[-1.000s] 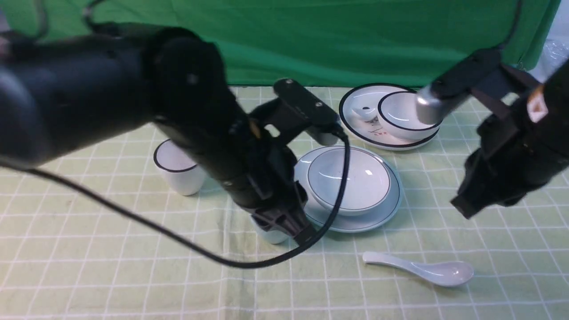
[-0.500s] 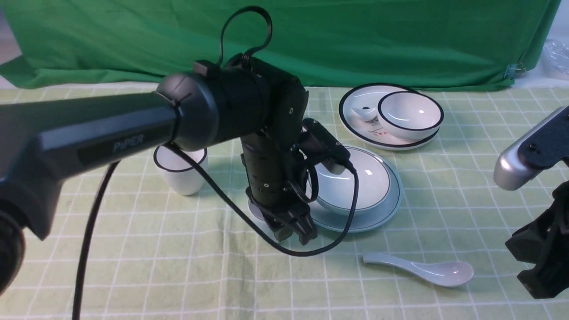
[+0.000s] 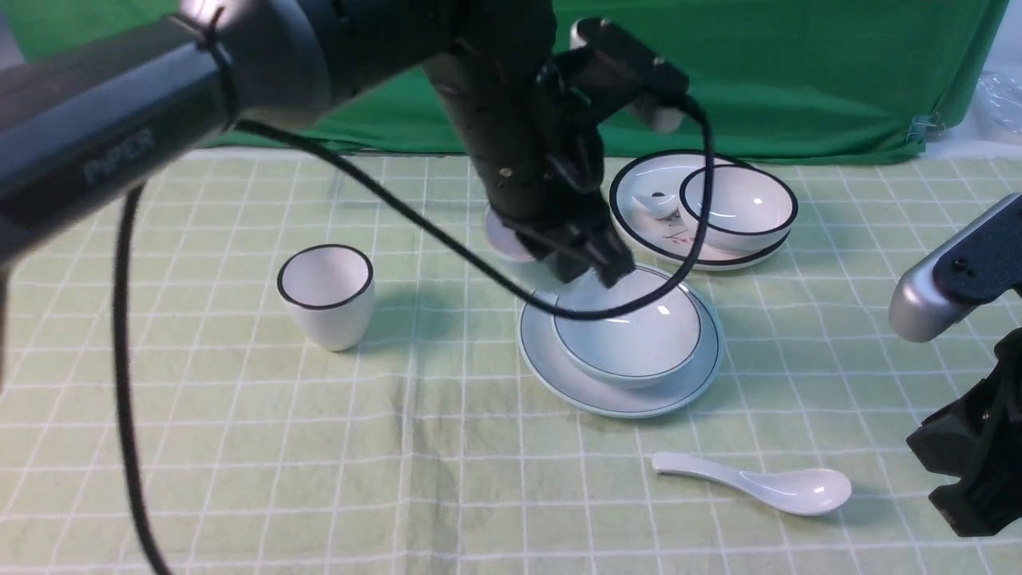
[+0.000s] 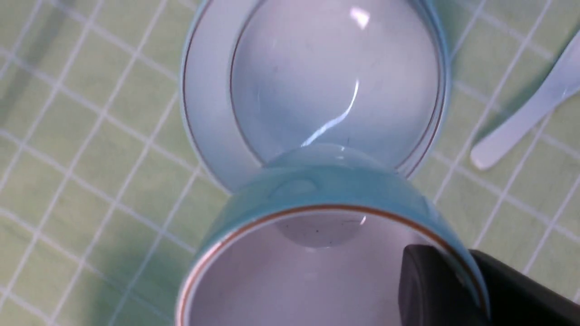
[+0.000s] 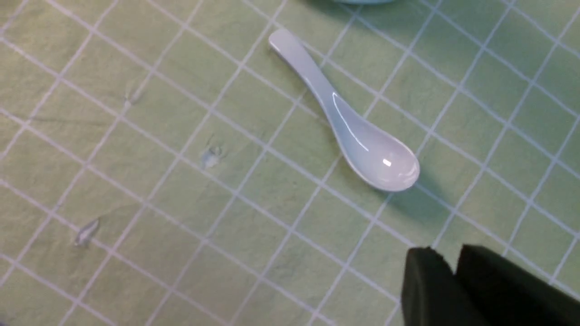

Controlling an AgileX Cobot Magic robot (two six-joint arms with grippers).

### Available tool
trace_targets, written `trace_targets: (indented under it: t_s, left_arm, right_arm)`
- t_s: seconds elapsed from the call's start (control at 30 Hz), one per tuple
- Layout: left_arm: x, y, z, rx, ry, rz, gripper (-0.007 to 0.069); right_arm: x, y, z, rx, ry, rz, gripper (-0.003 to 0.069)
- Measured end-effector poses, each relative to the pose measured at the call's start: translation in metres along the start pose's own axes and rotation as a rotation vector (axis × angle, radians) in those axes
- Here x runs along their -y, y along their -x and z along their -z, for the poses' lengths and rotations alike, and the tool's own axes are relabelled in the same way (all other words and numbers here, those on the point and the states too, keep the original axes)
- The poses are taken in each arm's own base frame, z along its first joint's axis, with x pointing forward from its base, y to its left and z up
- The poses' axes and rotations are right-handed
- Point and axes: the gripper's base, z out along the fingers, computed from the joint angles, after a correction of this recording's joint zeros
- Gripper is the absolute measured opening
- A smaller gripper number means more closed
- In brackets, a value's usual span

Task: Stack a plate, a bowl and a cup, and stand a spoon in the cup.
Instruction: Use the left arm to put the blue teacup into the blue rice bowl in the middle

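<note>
Since half a second ago the left gripper has risen off the cloth with the cup clamped in it, and now hangs over the far left edge of the bowl. The bowl sits in the plate, and the spoon lies nearer, to the right. Left wrist view: one finger reaches inside the cup's rim. Right wrist view: the right gripper is slightly open and empty, just beside the spoon
</note>
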Motion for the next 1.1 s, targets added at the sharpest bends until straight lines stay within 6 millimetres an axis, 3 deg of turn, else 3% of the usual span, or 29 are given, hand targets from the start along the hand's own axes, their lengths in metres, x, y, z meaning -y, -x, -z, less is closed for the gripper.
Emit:
trace_targets:
  t_s: [0.13, 0.17, 0.2, 0.27, 0.47, 0.67, 0.8, 0.97, 1.1]
  left_arm:
    - [-0.002, 0.02, -0.043, -0.018, -0.04, -0.016, 0.0045]
    - [-0.002, 0.021, -0.046, -0.021, -0.042, -0.018, 0.0045]
    - [-0.003, 0.024, -0.065, -0.039, -0.05, -0.019, 0.0045]
    - [-0.004, 0.028, -0.082, -0.048, -0.055, -0.022, 0.0045]
    - [-0.003, 0.028, -0.111, -0.09, -0.061, -0.036, 0.0045]
    - [-0.005, 0.026, -0.119, -0.109, -0.048, -0.055, 0.005]
    - [-0.004, 0.026, -0.121, -0.109, -0.057, -0.051, 0.0113]
    - [-0.004, 0.027, -0.116, -0.097, -0.055, -0.051, 0.03]
    - [-0.004, 0.034, -0.086, -0.04, -0.04, -0.041, 0.0449]
  right_arm:
    - [0.0, 0.0, 0.0, -0.002, 0.0, 0.0, 0.0146]
    - [0.0, 0.0, 0.0, -0.003, 0.0, 0.0, 0.0146]
    - [0.0, 0.0, 0.0, -0.004, 0.0, 0.0, 0.0147]
    - [0.0, 0.0, 0.0, -0.004, 0.0, 0.0, 0.0149]
    - [0.0, 0.0, 0.0, -0.004, 0.0, 0.0, 0.0158]
    - [0.0, -0.001, -0.001, -0.008, 0.001, 0.0, 0.0164]
    - [0.0, -0.002, -0.002, -0.014, 0.002, 0.001, 0.0181]
    - [0.0, 0.001, -0.003, 0.022, -0.008, 0.004, 0.0307]
    - [0.001, 0.007, -0.011, 0.024, -0.009, 0.034, 0.0393]
